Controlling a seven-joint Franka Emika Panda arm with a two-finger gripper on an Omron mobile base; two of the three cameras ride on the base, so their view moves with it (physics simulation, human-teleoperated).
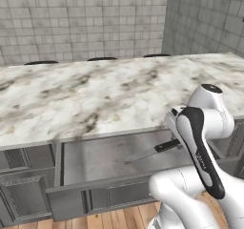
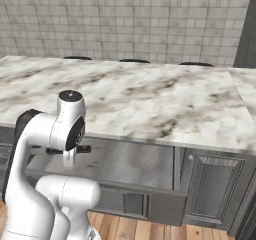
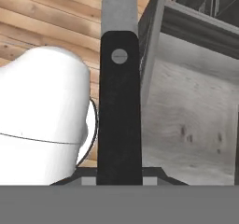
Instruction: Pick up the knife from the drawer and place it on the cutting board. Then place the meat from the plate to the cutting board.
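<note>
Knife (image 3: 119, 101) handle in claw (image 3: 119, 180), narrow grip, over drawer (image 3: 196, 125)

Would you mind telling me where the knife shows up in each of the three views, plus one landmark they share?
Left base view: knife at centre right, over the open drawer, beside the arm.
Right base view: its black handle at lower left, behind the arm.
Hand view: the handle fills the centre, upright, blade toward the top.
Shared landmark: the grey drawer.

Knife (image 3: 119, 120) handle over open drawer (image 3: 186, 120)
</note>
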